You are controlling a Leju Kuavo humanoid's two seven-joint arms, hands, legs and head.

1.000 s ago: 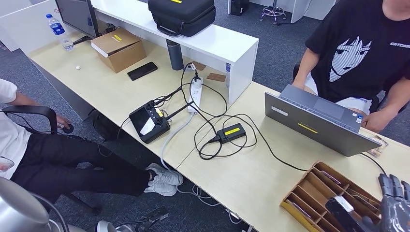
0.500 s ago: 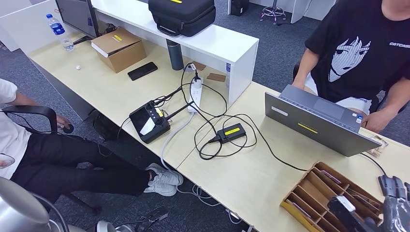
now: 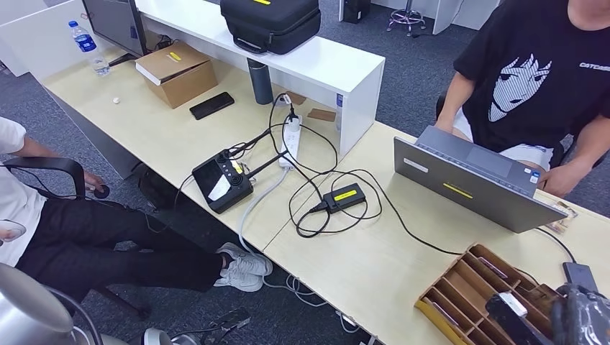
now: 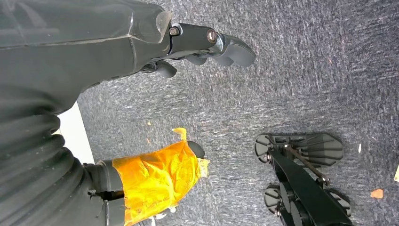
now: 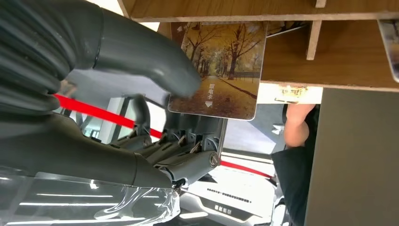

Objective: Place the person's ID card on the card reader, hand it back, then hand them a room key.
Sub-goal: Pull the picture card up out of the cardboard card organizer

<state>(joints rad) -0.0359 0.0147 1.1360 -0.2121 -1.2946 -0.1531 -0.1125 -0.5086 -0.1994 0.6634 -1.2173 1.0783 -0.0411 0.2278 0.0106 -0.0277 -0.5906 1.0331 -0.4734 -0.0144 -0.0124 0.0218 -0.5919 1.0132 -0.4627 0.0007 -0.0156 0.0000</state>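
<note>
**Room key at the slot mouth: risks of the draw**

Office desking in pale wood runs across the head view, with a wooden card rack (image 3: 475, 287) at its near right corner and a person (image 3: 536, 79) in a black shirt seated behind an open laptop (image 3: 475, 183). Beside the cable loops lies a small black box with a yellow label (image 3: 345, 195), possibly the card reader; no ID card can be made out.

The right hand (image 5: 155, 117) is at the rack. In the right wrist view its thumb lies on the face of a room key (image 5: 221, 70), a card printed with an autumn avenue, while darker fingers sit beneath it. The card appears pinched, with its far end still inside a slot. The left hand (image 4: 207, 47) hangs over grey carpet, fingers loosely apart, holding nothing.

Likely failure modes:

- The pinch covers only one corner of the card, so a fast pull could let it pivot or slip free.
- A pull off the slot's axis could jam the card against the wooden dividers.
- A dropped card could land back in the rack or on the floor, hard for these fingers to lift.
- The laptop lid stands between hand and person, inviting a clipped handover.
</note>
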